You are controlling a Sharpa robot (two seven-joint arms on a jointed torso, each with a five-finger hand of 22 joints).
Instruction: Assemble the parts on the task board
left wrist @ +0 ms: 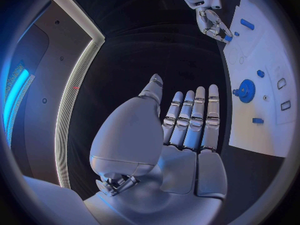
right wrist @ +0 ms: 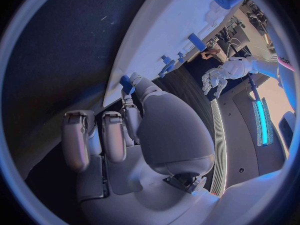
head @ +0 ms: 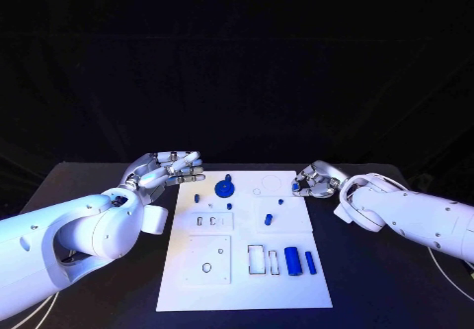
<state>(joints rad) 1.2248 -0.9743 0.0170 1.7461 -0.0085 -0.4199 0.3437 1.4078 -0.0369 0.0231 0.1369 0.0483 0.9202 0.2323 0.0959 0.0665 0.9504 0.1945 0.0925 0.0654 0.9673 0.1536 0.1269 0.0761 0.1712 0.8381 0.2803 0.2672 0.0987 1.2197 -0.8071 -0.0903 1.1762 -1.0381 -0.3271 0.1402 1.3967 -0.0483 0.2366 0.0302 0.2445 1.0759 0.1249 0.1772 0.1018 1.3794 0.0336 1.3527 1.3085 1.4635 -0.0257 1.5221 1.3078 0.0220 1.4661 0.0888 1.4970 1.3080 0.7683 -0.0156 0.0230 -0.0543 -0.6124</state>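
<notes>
The white task board [head: 247,288] lies in the middle of the black table. A blue gear [head: 226,187] stands near its far edge, several small blue parts [head: 268,219] lie mid-board, and two blue cylinders [head: 292,260] lie near the front right. My left hand [head: 168,168] hovers off the board's far left corner, holding nothing, with its fingers [left wrist: 190,117] stretched out side by side. At the board's far right edge, my right hand [head: 316,180] pinches a small blue part [head: 296,186] between thumb and finger. The same part [right wrist: 127,83] sits at the thumb tip in the right wrist view.
Bare black table [head: 395,288] flanks the board on both sides. Rectangular and oval recesses [head: 209,264] mark the board's front left. My left forearm [head: 89,233] lies along the board's left side. The left wrist view has the gear [left wrist: 247,91] and my right hand [left wrist: 212,22].
</notes>
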